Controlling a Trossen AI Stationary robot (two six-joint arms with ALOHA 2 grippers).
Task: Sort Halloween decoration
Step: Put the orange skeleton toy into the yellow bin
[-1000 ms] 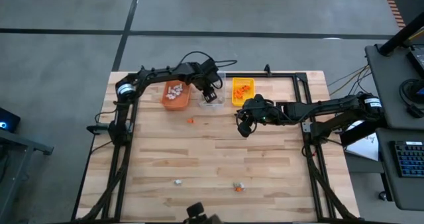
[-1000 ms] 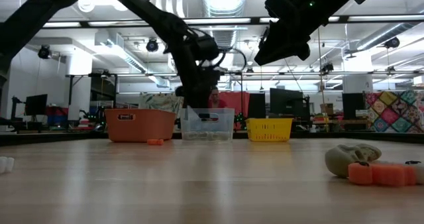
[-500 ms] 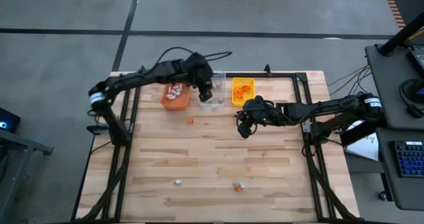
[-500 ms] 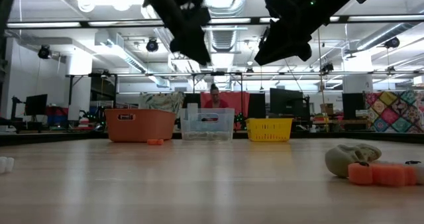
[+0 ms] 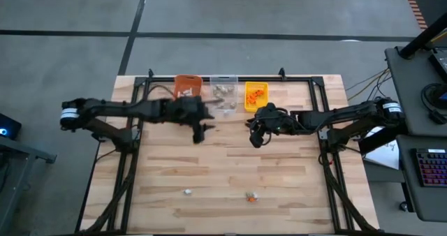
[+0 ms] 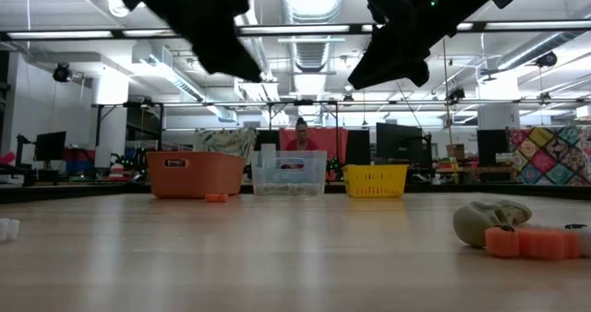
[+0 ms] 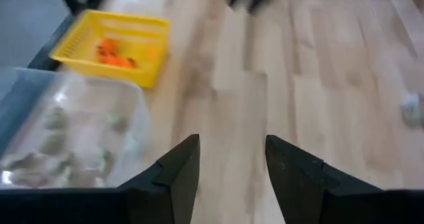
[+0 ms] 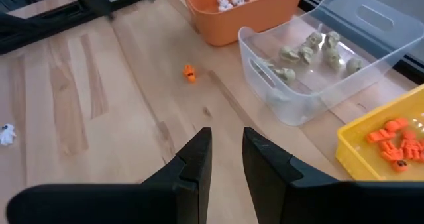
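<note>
The tiny trinkets lie scattered. One orange trinket (image 8: 190, 72) rests on the wood in front of the orange bin (image 8: 245, 5). A white trinket (image 5: 187, 191) and a grey-tan and orange pair (image 5: 250, 196) lie near the table's near edge. My left gripper (image 5: 200, 133) hovers open above the table in front of the orange and clear bins, raised high in the low view (image 6: 208, 26). My right gripper (image 5: 253, 137) hangs in front of the yellow bin (image 5: 255, 95), its fingers slightly open (image 8: 227, 151). Neither touches anything.
Three bins stand in a row at the far edge: orange (image 5: 186, 88) with white pieces, clear (image 5: 223, 89) with grey-tan pieces, yellow with orange pieces. A grey-tan skull (image 6: 489, 222) and an orange piece (image 6: 536, 242) lie close to the low camera. A person shows behind the table.
My left gripper has pulled back from over the clear bin, risen, and swung toward the table's near and left side. It now hangs over the wood in front of the bins. My right arm has stayed nearly still.
</note>
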